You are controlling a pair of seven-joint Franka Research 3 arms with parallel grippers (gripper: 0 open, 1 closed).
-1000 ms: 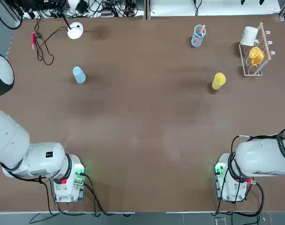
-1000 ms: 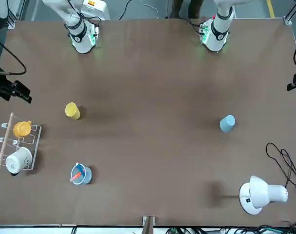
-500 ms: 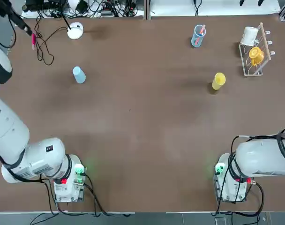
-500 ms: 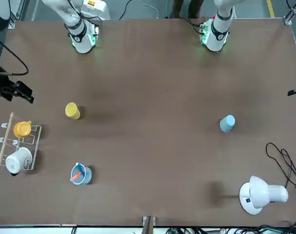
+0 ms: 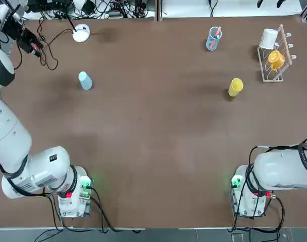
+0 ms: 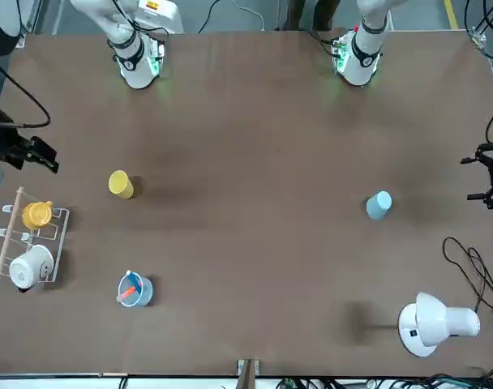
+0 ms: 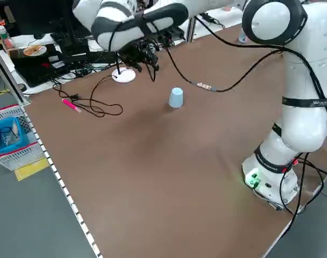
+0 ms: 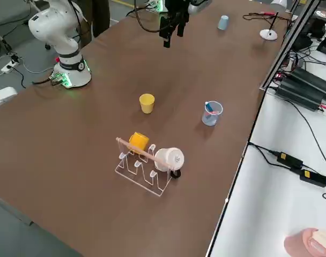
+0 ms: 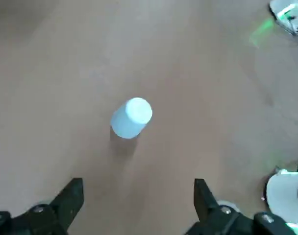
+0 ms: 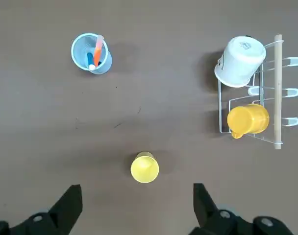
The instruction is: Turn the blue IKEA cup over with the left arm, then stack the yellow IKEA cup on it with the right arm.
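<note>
My left claw [image 9: 138,205] is spread wide and holds nothing, near the lamp [image 5: 81,33] and short of the blue cup [image 5: 85,80], which sits mouth down on my side of the table [image 5: 143,151]. I should come in low from the side, a finger either side, squeeze gently, lift well clear, then roll it mouth up. My right claw [image 10: 138,208], also spread and bare, waits near the yellow cup [image 10: 144,167].

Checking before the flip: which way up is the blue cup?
Upside down: the left wrist view shows its closed base on top, no opening.
</note>
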